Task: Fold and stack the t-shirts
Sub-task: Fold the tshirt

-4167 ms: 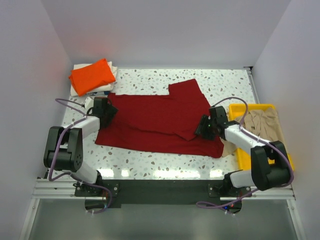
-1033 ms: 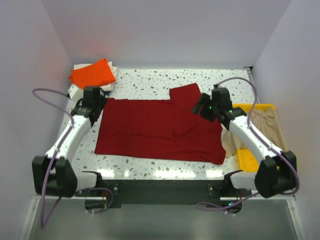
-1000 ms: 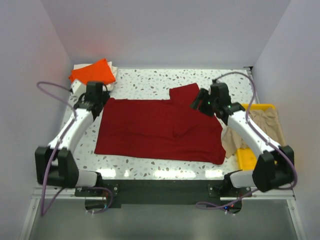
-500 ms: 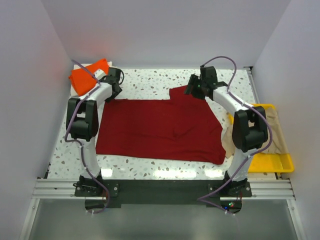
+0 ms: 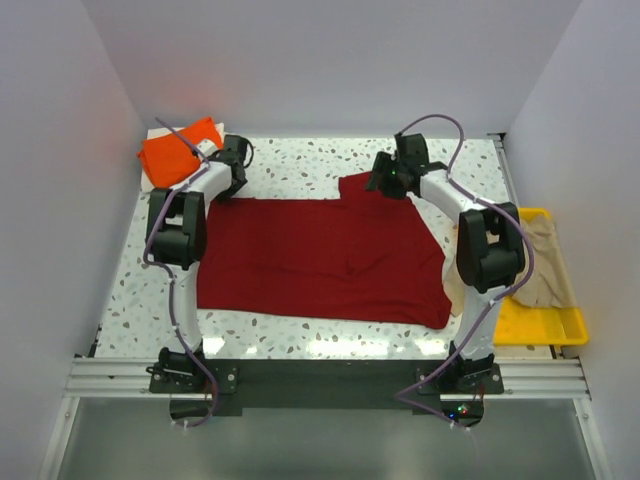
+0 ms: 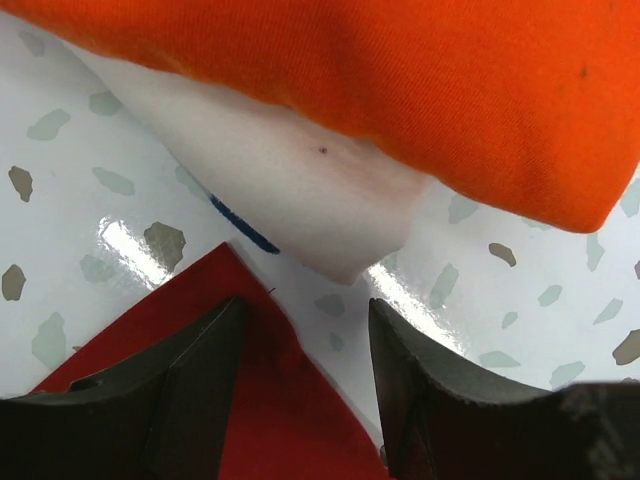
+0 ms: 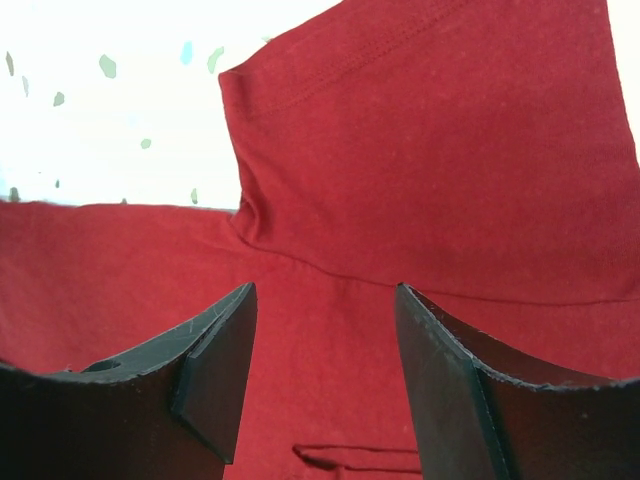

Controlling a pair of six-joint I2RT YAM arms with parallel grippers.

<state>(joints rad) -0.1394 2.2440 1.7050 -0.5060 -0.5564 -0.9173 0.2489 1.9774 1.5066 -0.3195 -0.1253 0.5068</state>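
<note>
Both grippers (image 6: 305, 310) (image 7: 325, 292) hover over red t-shirt's (image 5: 320, 250) far corners.

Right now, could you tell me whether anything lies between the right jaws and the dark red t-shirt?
Nothing visible does. The right wrist view shows the open jaws framing the sleeve seam of the dark red t-shirt, only bare cloth between them.

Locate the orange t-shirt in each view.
Top external: orange t-shirt at the far-left corner of the table.
Left wrist: across the top, lying on the whitish t-shirt.
Right wrist: not in it.
Shared landmark: the dark red t-shirt, in all three.
</note>
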